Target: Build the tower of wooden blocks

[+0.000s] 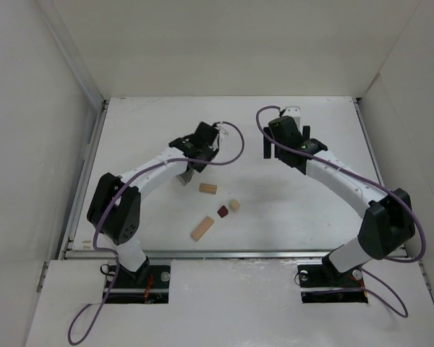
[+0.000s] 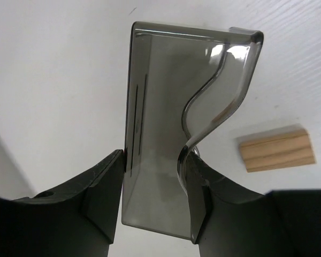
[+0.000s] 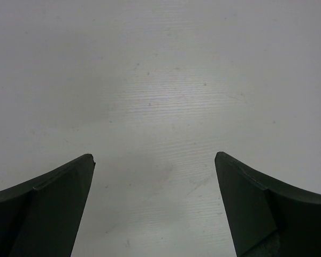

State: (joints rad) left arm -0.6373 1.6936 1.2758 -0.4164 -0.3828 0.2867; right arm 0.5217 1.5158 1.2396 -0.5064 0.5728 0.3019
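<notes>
1. Top view: the left gripper (image 1: 187,176) holds the bin (image 1: 182,181). The blocks (image 1: 207,189) lie loose mid-table, just beside it.
2. Left wrist: the jaws pinch the bin's walls. I'd set it down well clear of the nearest block (image 2: 276,150).
3. Right wrist: the right gripper (image 3: 155,160) gapes wide over the table (image 3: 160,80).

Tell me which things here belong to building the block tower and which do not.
For the job: flat plank; short tan block; round tan piece; dark red cube.
Not for the job: grey see-through bin, gripped by the left fingers.
</notes>
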